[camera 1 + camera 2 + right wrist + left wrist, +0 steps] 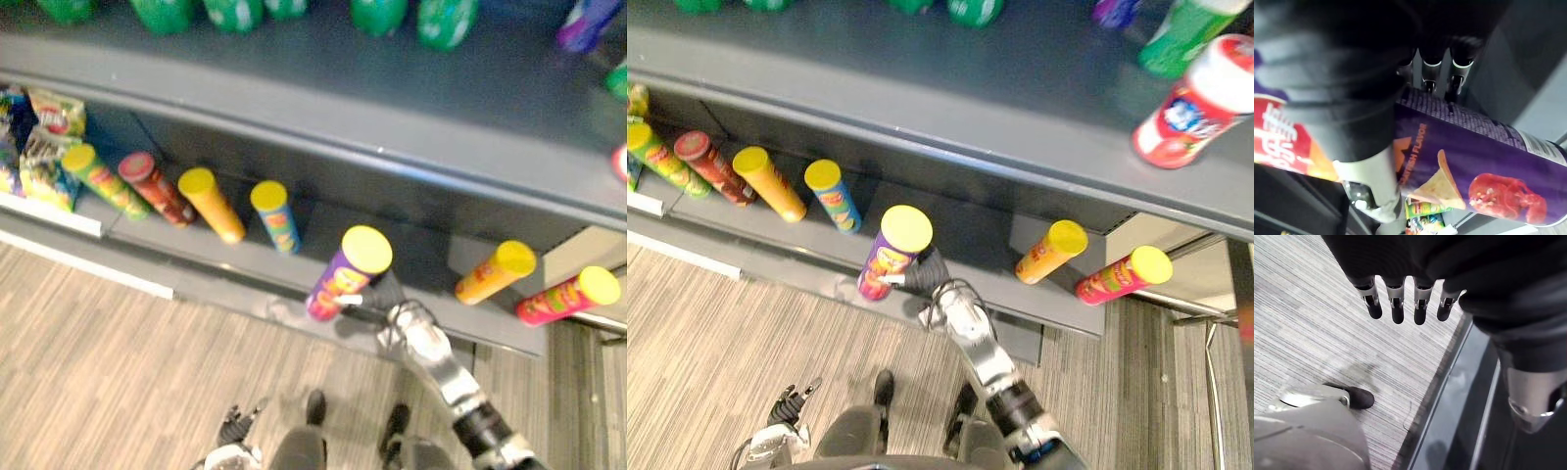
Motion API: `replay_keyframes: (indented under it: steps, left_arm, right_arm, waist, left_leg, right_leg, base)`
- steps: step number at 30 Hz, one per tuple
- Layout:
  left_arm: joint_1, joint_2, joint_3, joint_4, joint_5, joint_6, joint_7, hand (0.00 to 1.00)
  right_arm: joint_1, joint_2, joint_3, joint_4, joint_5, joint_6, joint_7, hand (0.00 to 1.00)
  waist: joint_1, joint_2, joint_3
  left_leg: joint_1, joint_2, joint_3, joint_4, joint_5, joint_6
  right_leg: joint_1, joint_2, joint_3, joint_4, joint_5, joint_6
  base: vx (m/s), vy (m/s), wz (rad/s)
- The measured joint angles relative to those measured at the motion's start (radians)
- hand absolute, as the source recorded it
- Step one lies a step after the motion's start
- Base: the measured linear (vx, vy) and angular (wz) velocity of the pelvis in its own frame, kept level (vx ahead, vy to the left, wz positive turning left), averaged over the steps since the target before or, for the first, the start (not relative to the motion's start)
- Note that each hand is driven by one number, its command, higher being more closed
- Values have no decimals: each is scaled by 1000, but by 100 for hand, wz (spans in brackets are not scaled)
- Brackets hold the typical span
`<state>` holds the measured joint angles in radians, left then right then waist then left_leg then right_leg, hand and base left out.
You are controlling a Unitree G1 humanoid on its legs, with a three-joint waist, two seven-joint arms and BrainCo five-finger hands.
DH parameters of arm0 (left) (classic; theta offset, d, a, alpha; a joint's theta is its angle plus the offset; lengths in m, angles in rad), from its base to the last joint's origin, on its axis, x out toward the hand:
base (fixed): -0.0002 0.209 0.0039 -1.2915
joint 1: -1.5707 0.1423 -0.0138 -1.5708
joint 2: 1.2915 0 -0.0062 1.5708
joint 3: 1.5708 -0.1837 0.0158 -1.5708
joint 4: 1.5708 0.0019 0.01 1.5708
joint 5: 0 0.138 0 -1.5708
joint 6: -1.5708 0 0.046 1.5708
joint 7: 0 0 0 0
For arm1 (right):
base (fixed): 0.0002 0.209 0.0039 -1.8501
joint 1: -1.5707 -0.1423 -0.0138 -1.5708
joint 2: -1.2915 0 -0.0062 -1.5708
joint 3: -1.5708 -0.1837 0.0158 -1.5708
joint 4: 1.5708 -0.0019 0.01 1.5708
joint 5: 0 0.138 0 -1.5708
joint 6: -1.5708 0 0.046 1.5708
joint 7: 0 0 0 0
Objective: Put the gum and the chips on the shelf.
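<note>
Left robot hand (1397,301): lowest and nearest, at the left, hanging over the striped floor (98,343). Its fingers are straight and apart, and it holds nothing.

Right robot hand (929,272): reaching to the front of the lower shelf (431,259). It is clamped on the purple chips can (345,274), with fingers across one side and the thumb on the other. The can is tilted, yellow lid up, and its base is at the shelf's front lip. Can't tell if the base is resting there.

Lower shelf count: 7 chips cans including the held one.
- 4 stand left of the purple can: green can (100,178), red can (157,188), yellow can (213,206), blue can (277,217).
- 2 stand right of it: orange can (495,272), pink can (568,296).
- All have yellow lids except the red can, whose lid is reddish.
- Snack bags (44,147) are clustered at the far left. They overlap too much to count.

Upper shelf (392,108), farther back:
- At least 6 green bottles (233,12) in a row along the far edge, all cut off by the frame.
- 1 purple bottle (586,22) on the right.
- 1 red-and-white can (1205,98) at the right end.
</note>
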<state>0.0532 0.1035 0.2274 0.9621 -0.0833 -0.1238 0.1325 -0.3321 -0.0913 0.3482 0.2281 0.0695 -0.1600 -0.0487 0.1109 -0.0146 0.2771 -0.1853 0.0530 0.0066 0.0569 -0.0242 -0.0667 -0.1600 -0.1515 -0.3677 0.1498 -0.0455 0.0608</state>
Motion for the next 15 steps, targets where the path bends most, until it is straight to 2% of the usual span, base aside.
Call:
replay_keyframes:
  steps: [2, 4, 6, 11, 15]
  left_arm:
    - [-25, 7, -36, -15, -31, -3, 11, 0]
    - [-36, 8, -42, -29, -31, -7, 16, 0]
    - [-53, 9, -43, -30, -31, -7, 19, 0]
    - [-76, 22, -70, -57, -32, -22, 22, 0]
    - [-84, 23, -76, -65, -34, -27, 23, 0]
  right_arm:
    - [-79, 0, -99, 63, -66, 8, -68, 100]
    - [-147, -7, -157, 110, -94, 18, -114, 100]
    - [-200, -17, -198, 148, -121, 23, -147, 100]
    - [-308, -33, -295, 219, -177, 29, -210, 100]
    - [-347, -53, -311, 262, -190, 54, -241, 100]
  waist:
    - [7, 9, 34]
    - [25, 14, 57]
    - [29, 26, 81]
    - [31, 50, 123]
    - [34, 53, 130]
  left_leg:
    - [-46, -16, -26, 36, 1, 2]
    - [-78, -27, -28, 56, 1, 1]
    - [-95, -33, -30, 70, 1, 1]
    - [-129, -39, -20, 81, 10, 10]
    - [-157, -44, -22, 91, 31, 16]
  right_leg:
    - [-47, -31, -16, 82, -37, 2]
    - [-88, -52, -16, 131, -53, 2]
    - [-104, -63, -16, 154, -60, 2]
    - [-143, -89, -25, 204, -78, 3]
    - [-183, -98, -23, 226, -84, -1]
  base:
    - [-67, 13, 40]
    - [-59, 19, 17]
    - [-39, 18, 11]
    - [-25, 5, 16]
    - [44, -20, 7]
